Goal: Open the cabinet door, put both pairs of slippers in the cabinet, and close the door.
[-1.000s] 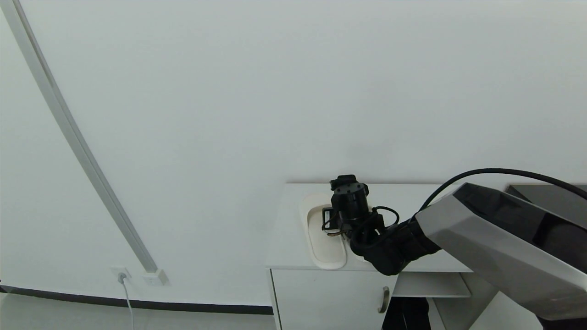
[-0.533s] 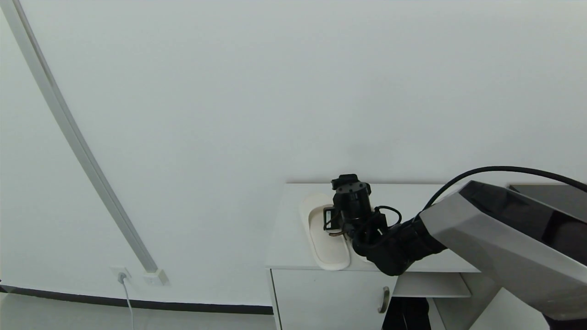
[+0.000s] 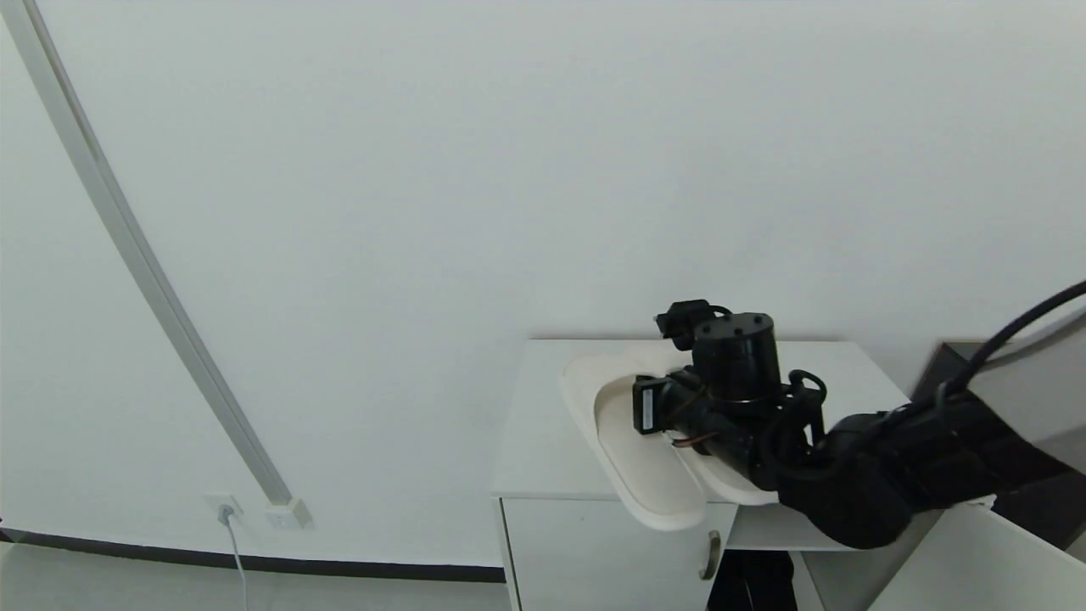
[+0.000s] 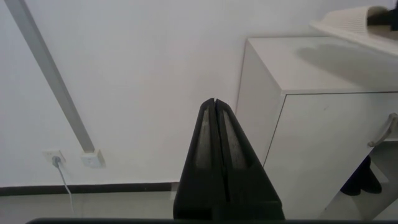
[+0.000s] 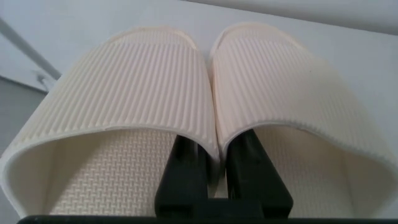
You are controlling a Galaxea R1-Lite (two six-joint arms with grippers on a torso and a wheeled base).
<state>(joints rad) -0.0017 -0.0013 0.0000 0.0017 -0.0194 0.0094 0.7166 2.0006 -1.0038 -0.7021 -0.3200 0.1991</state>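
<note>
1. While the right gripper [image 5: 216,163] clamps 1 pair of cream ribbed foam slippers [image 3: 655,475] just above the surface of the white cabinet [image 3: 539,441], its right side stands open.
2. Left gripper [image 4: 214,124]: closed, empty.
3. Remaining: stowing, closing.

Right arm [image 3: 882,492] entering from 4 o'clock in the head view, wrist angled toward 9 o'clock, right gripper [image 5: 214,174] clamped on a pair of slippers [image 5: 143,87], left gripper [image 4: 214,109] fingers pressed together, holding nothing
</note>
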